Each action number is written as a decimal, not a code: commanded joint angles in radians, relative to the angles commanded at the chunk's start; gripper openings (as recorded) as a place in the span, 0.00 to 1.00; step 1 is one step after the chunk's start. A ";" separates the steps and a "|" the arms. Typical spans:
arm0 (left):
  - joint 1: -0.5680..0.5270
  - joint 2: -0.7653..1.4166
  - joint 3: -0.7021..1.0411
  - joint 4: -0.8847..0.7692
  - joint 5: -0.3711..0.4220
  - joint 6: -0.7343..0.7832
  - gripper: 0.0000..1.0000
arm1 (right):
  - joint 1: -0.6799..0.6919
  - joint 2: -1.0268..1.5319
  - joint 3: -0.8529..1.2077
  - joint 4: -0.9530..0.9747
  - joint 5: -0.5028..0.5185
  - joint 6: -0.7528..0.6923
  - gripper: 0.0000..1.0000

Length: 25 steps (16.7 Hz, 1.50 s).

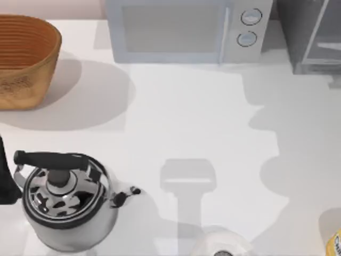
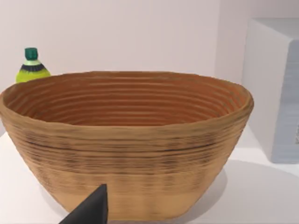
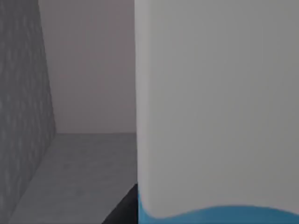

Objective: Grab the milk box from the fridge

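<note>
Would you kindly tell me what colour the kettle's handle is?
Black; the kettle's handle shows best in the top view.

basket (image 1: 21,61) back-left | microwave (image 1: 184,29) back-centre | fridge (image 1: 311,34) back-right | kettle (image 1: 66,205) front-left

No legible text, brand, number or sign appears in any view. The yellow-labelled container (image 1: 335,242) at the near right edge of the table (image 1: 202,122) carries dark print, cropped and unreadable. The two microwave (image 1: 186,29) knobs bear no readable markings.
</note>
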 joint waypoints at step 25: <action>0.000 0.000 0.000 0.000 0.000 0.000 1.00 | 0.202 -1.416 -0.627 -0.738 0.167 -0.012 0.00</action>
